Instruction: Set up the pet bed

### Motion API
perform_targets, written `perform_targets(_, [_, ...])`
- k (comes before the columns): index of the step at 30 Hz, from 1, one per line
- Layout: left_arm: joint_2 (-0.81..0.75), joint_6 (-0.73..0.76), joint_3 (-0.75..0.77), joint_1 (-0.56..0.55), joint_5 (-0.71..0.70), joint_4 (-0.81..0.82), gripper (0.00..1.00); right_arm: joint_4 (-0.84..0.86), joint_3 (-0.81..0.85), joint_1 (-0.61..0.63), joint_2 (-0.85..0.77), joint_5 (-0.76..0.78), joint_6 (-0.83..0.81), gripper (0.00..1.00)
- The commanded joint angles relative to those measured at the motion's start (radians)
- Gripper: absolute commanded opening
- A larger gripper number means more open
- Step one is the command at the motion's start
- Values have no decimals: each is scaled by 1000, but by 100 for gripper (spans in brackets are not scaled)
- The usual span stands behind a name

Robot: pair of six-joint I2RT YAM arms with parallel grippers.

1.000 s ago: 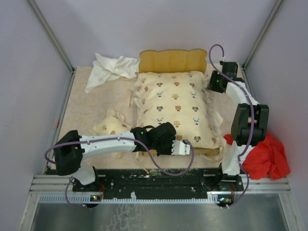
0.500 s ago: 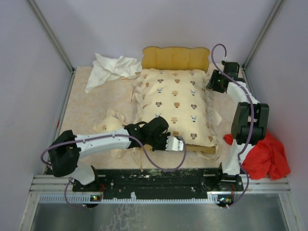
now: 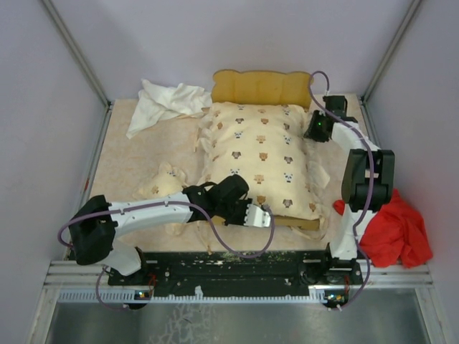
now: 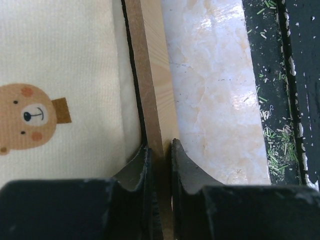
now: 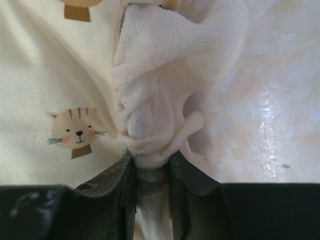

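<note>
Two end effectors are in use, each nearly pressed together on something thin. The left end effector (image 4: 159,150) pinches the narrow wooden foot rail of the bed frame (image 3: 262,87), at the frame's 6 o'clock edge. The right end effector (image 5: 151,161) pinches the bunched white frill of the cushion (image 3: 258,150), at the cushion's 2 o'clock corner near the headboard.

The cushion lies on the frame and covers its base, with its frill spilling onto the surface (image 3: 129,161). The pillow (image 3: 163,185) lies on the surface at 8 o'clock from the cushion, and the left arm crosses over its near part. A white cloth (image 3: 165,104) lies crumpled at 10 o'clock, and a red cloth (image 3: 398,233) at 4 o'clock.

The top view places both grips but hides the fingertips. The left wrist view shows the rail between the fingers, with a bear print at 9 o'clock. The right wrist view shows the gathered frill, with a cat print at 9 o'clock.
</note>
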Motion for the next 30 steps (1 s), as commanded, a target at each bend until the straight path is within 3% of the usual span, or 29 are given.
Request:
perform_targets(1, [-50, 144, -27, 9, -24, 100, 0, -33, -16, 8, -32, 145, -13, 16])
perform_targets(4, [-63, 103, -23, 63, -14, 216, 6, -17, -60, -17, -91, 201, 8, 0])
perform_targets(10, [-26, 31, 28, 252, 11, 407, 11, 45, -187, -103, -212, 223, 82, 0])
perform_targets(12, [-6, 31, 49, 290, -5, 439, 21, 57, -218, -123, -247, 228, 106, 0])
perform_targets(16, [6, -11, 93, 287, -143, 462, 57, 97, -312, -137, -343, 258, 215, 0])
perform_targets(18, [2, -157, 128, 269, -217, 413, 62, 113, -362, -137, -383, 288, 285, 0])
perform_targets(23, [-30, -679, 206, 257, -322, 204, 62, 176, -434, -138, -462, 317, 440, 0])
perform_targets(30, [-178, -1328, 40, 266, -414, 238, 60, 208, -480, -136, -528, 316, 510, 0])
